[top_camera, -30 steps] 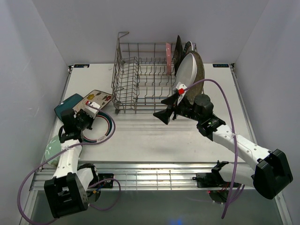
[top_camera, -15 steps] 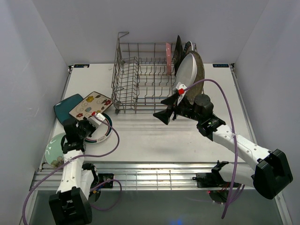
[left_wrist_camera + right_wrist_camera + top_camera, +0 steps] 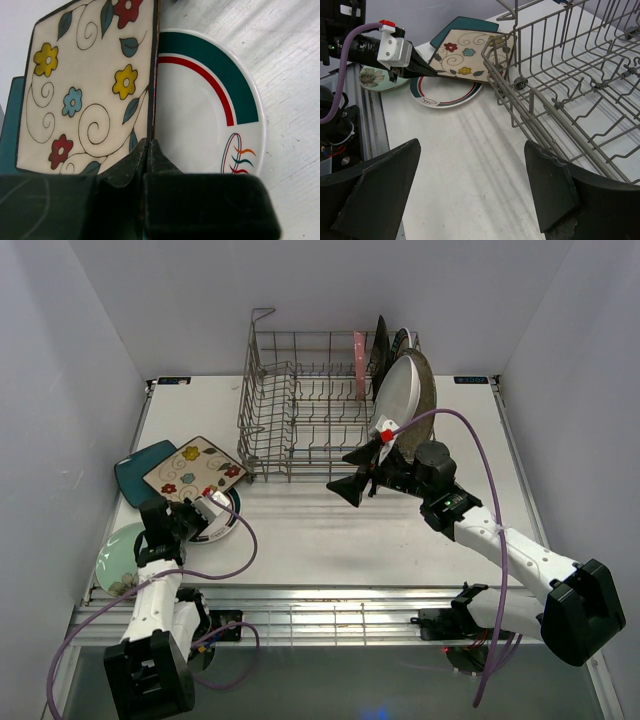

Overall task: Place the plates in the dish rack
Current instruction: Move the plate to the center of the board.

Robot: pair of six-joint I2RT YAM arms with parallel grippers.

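Left gripper (image 3: 210, 503) is clamped on the near corner of a cream square ceramic plate (image 3: 195, 468), lower left of the overhead frame. In the left wrist view both black fingers (image 3: 125, 172) pinch the plate's dark rim, with no gap visible. Plate look: glossy cream face, thin black border, black curling vines, teal leaves, and red, yellow and blue flowers. The held corner looks raised. Can't tell if the far corner rests on anything.

The plate overlaps a white round plate with teal and red rim bands (image 3: 225, 525), which lies flat on the white table (image 3: 330, 540). A teal square plate (image 3: 133, 465) lies behind the cream one at far left, partly covered. A pale green round plate with a flower print (image 3: 113, 562) lies flat at the table's lower-left edge, beside the left arm.

Grey metal wire dish rack (image 3: 290, 405) stands upper centre, with rows of upright tines and a tall wire loop at its back-left corner. At its right end plates stand on edge: a large white oval plate (image 3: 400, 390) in front, a speckled grey round plate (image 3: 428, 378) right behind it, and a dark plate (image 3: 379, 345) and a pink plate (image 3: 358, 365) further back.

Right gripper (image 3: 357, 472) hovers mid-frame just in front of the rack's near wall. Its jaws are spread wide, holding nothing. The right wrist view shows bare table between its black fingers (image 3: 380, 185).
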